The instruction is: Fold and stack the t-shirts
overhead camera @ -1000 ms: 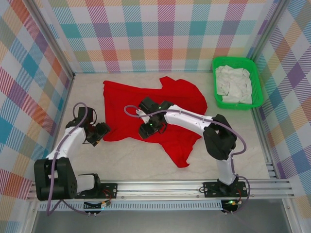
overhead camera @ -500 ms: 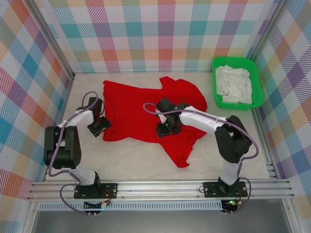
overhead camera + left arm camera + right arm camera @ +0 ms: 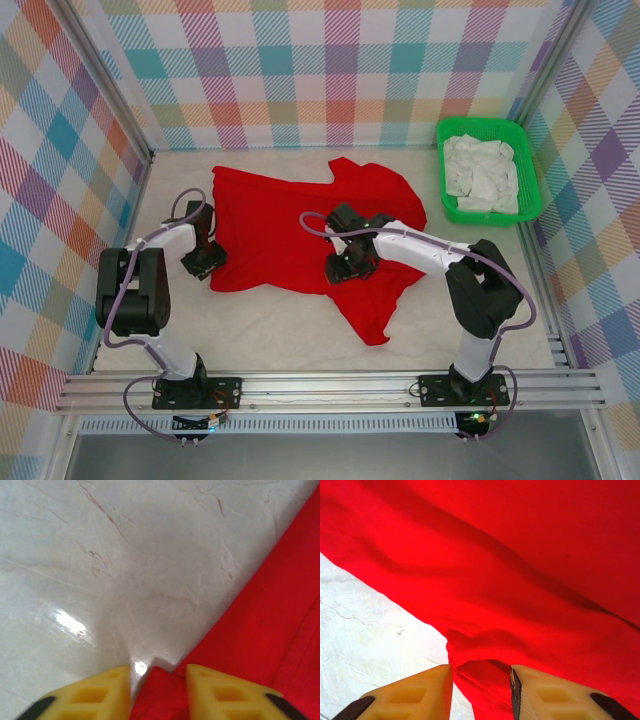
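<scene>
table (image 3: pixel 290 330): pale marble, takes up the middle of the top view; mostly bare at lower centre
red t-shirt (image 3: pixel 265 230): lies on the table at frame centre, spread but rumpled; one lobe trails toward lower centre-right; no fold made yet, so the task is early
green basket (image 3: pixel 485 218): upper right, well apart from the shirt; white cloths (image 3: pixel 480 170) inside
right claw (image 3: pixel 350 262): down on the shirt near its lower edge, centre frame; in the wrist view the right claw (image 3: pixel 481 690) has its jaws narrowly parted over a puckered ridge of cloth; not closed on it as far as I can judge
left claw (image 3: pixel 205 262): at the shirt's lower-left corner, left of centre; in the wrist view the left claw (image 3: pixel 159 690) shows a narrow gap with just the tip of the hem between the jaws, bare table beyond

risks, my read:
- left bite is shallow; closing on that sliver likely slips out on lift
- right jaws straddle a bunch; may grab two layers, so the fold skews
- grips are at unequal spots; uneven pull drags the whole shirt instead of folding it
- trailing lobe gets trapped under the fold as a wrinkle
</scene>
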`<act>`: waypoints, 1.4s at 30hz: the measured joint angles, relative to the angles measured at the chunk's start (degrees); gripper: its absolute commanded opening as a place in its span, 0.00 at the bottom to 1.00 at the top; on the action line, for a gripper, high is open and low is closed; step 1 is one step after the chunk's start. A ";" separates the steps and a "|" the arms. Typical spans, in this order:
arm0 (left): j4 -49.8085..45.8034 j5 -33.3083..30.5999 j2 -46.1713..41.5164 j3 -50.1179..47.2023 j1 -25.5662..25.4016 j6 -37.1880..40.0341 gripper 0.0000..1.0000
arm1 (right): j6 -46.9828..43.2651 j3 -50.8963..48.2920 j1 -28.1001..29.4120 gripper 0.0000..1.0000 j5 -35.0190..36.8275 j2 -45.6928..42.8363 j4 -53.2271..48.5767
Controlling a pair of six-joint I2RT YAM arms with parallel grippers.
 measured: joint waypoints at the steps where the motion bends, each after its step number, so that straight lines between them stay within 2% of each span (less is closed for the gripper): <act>1: 0.04 -0.09 0.17 0.15 0.00 0.13 0.21 | 0.02 -0.07 -0.02 0.36 0.02 -0.02 0.02; 3: -0.04 -0.26 0.55 0.59 0.00 0.24 0.15 | 0.24 -0.39 -0.39 0.36 0.02 -0.09 0.04; 6: 0.00 -0.44 0.98 1.16 0.00 0.17 0.00 | 1.36 -1.38 -1.14 0.33 -0.09 -0.13 0.37; 18: -0.07 -0.61 0.00 1.33 0.00 0.68 0.00 | 10.93 -13.75 -14.12 0.30 -6.73 -0.52 10.67; 29: -5.27 -7.87 -14.16 -0.74 0.17 0.85 0.00 | 15.91 -18.25 -17.73 0.30 -10.82 -2.25 17.53; 38: -9.51 -11.61 -16.33 -8.00 1.92 -0.85 0.00 | 16.98 -20.72 -19.30 0.29 -11.04 -3.91 19.80; 42: -10.91 -12.92 -20.33 -10.56 1.99 -3.26 0.00 | 17.79 -21.38 -19.41 0.29 -11.28 -4.20 20.70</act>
